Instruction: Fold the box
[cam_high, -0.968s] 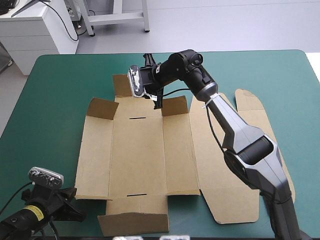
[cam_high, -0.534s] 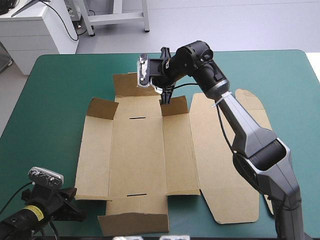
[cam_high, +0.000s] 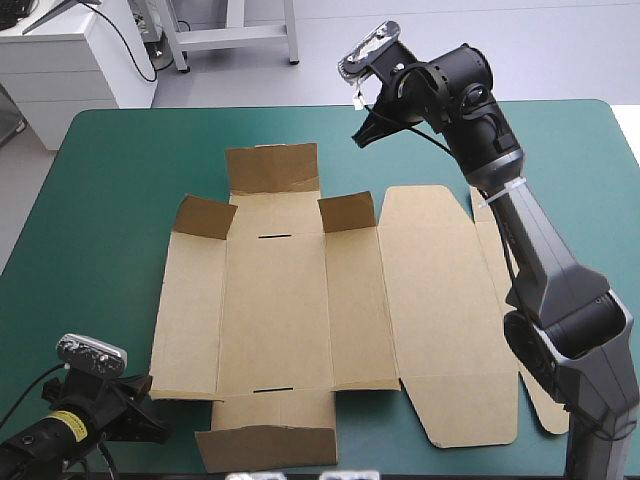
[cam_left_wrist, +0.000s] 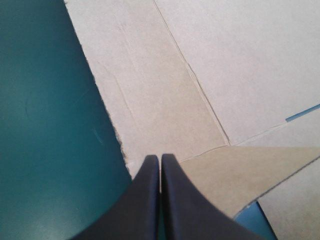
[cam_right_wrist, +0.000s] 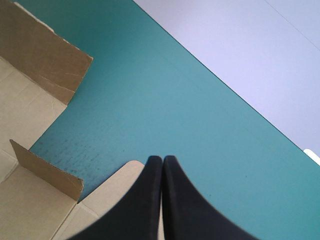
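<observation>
one box (cam_high: 275, 300) is all we count of the task's own, a cut sheet of brown board lying open in the middle of the tabletop (cam_high: 120, 180), a little toward its near edge. three flaps (cam_high: 272, 168) stand up along its far side: one broad one in the middle and two small ones at either end of the base's far fold. a fourth flap at the near edge looks turned up at its end. two slits (cam_high: 268, 237) show in the base, one by the far fold and one by the near fold. one lid (cam_high: 430, 290) lies flat on the right, its outer side partly hidden by the right arm.

two claws we count. the left claw (cam_left_wrist: 160, 157) has its black fingers pressed together to a point with nothing between them. it sits low at the box's near left corner, its tips over the board just beside the edge where the cover (cam_left_wrist: 50, 125) begins. the right claw (cam_right_wrist: 162, 159) is likewise pinched together and empty, raised above the far part of the tabletop and apart from the box.

one teal-green cover spans the whole tabletop. beyond its far edge we see pale floor (cam_high: 450, 50) and one white cabinet (cam_high: 60, 60) at the far left.
</observation>
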